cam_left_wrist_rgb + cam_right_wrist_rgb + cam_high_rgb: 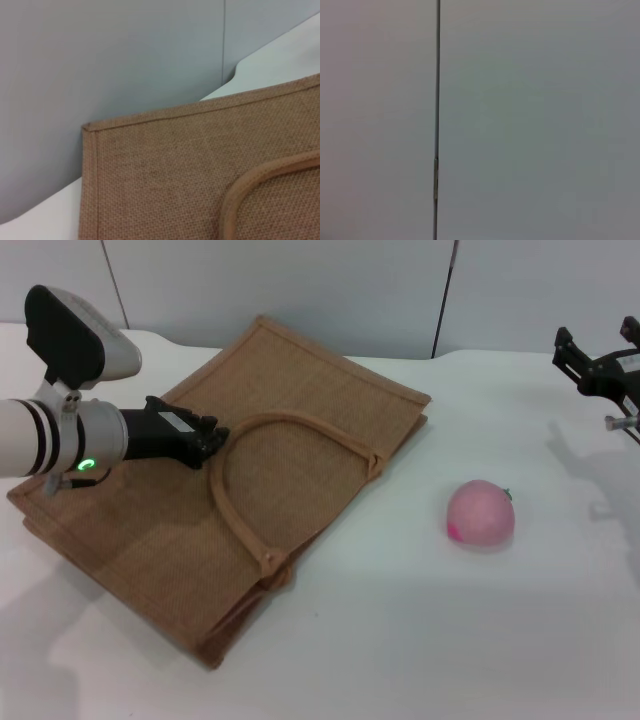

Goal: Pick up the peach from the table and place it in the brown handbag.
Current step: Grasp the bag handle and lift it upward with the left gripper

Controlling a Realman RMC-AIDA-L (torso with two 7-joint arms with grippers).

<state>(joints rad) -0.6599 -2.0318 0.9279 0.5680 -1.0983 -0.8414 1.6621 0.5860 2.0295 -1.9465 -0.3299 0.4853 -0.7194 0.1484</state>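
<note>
One peach [481,514] sits on the white table [420,640], right of centre, with bare tabletop all around it and nothing touching it. It is round and pale pink, with a brighter magenta patch on its near left side and a small dark stem at its upper right.

One brown handbag [150,540] lies flat on the left half of the table, turned at an angle so that one corner points to the far wall. It is woven jute, coarse and tan, with a stitched border along its edges. One arched rope-like handle [290,422] shows clearly, lying flat on top of the cloth; a second loop seems to peep out beneath it at the near edge. The bag's mouth lies closed, facing the peach, well apart from it.

The left claw [215,437] hangs over the bag, its dark fingertips right at the left end of the handle's arch; whether the fingers are open or closed cannot be told. The left wrist view shows only the bag's far corner, part of the handle and the grey wall.

The right claw [600,365] is at the far right edge, raised and well apart from the peach, its dark fingers spread and holding nothing.
</note>
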